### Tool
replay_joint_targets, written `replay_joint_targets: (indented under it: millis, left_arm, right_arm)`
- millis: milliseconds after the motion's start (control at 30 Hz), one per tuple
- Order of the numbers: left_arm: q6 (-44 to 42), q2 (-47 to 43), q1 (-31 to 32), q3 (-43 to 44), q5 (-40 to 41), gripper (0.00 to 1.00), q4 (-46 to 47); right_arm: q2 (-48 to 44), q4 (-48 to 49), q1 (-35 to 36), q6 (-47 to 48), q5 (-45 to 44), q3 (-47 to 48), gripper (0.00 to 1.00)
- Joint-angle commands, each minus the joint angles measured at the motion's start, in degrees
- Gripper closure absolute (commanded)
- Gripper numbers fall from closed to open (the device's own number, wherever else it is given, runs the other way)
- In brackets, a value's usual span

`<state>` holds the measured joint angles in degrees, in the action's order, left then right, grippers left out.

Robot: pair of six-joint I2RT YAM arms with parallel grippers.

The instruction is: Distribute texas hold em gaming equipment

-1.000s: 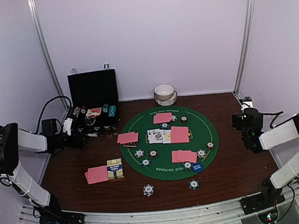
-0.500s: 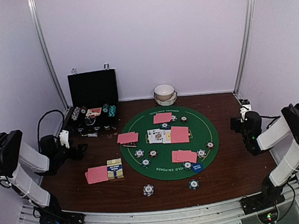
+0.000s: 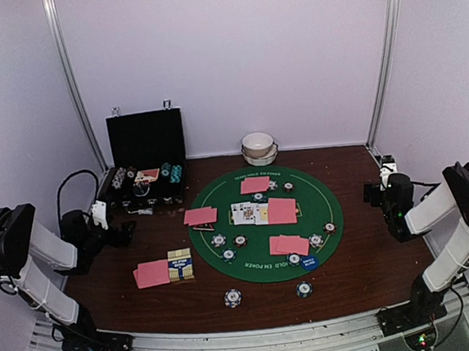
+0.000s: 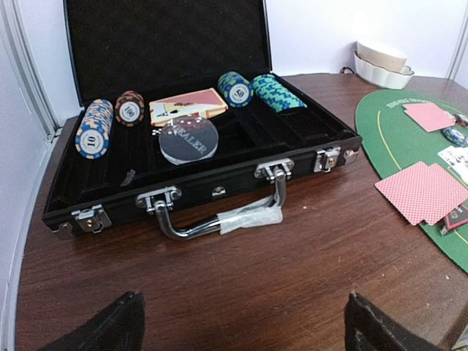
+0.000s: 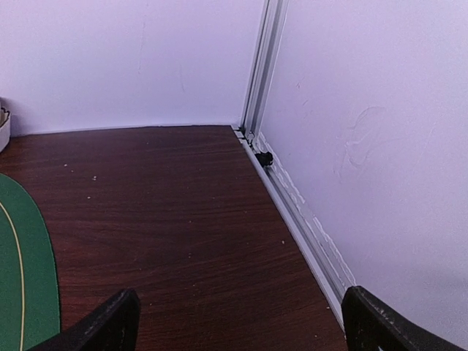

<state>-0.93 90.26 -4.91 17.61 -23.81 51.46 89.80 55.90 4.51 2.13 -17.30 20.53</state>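
Poker chips (image 3: 218, 240) lie scattered in the centre of your overhead view: several on the round green mat (image 3: 323, 200), and two more on the bare wood table (image 3: 373, 254) just below the mat's lower edge. Pink-backed playing cards (image 3: 281, 211) sit in small piles on the upper, middle and lower right parts of the mat. One pile overlaps its left edge, and another lies on the wood at lower left, just beside a gold-and-blue card box (image 3: 180, 264). You can see face-up cards (image 3: 246, 214) in the mat's middle and a blue round marker (image 3: 308, 262) at its lower edge.

At upper left the black case (image 3: 145, 142) stands open. Your left wrist view shows chip stacks (image 4: 93, 130) laid on their sides in its slots, plus a clear dealer puck (image 4: 189, 140). White bowls (image 3: 258, 147) are stacked at the back wall.

Your left gripper (image 4: 245, 325) hovers over the wood in front of the case, fingers spread wide and holding nothing. Your right gripper (image 5: 241, 322), at the right edge of the overhead frame, faces the far right corner, likewise spread and empty.
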Motion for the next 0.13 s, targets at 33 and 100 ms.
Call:
replay_joint_targets:
  millis: [33, 100]
  left_arm:
    - [0.22, 0.18, -0.28, 0.83, -0.29, 0.02, 3.87]
    - [0.23, 0.18, -0.28, 0.78, -0.27, 0.02, 3.84]
  right_arm:
    - [-0.23, -0.42, -0.29, -0.74, 0.95, 1.32, 0.01]
    - [-0.28, 0.65, -0.21, -0.47, 0.93, 0.87, 0.00]
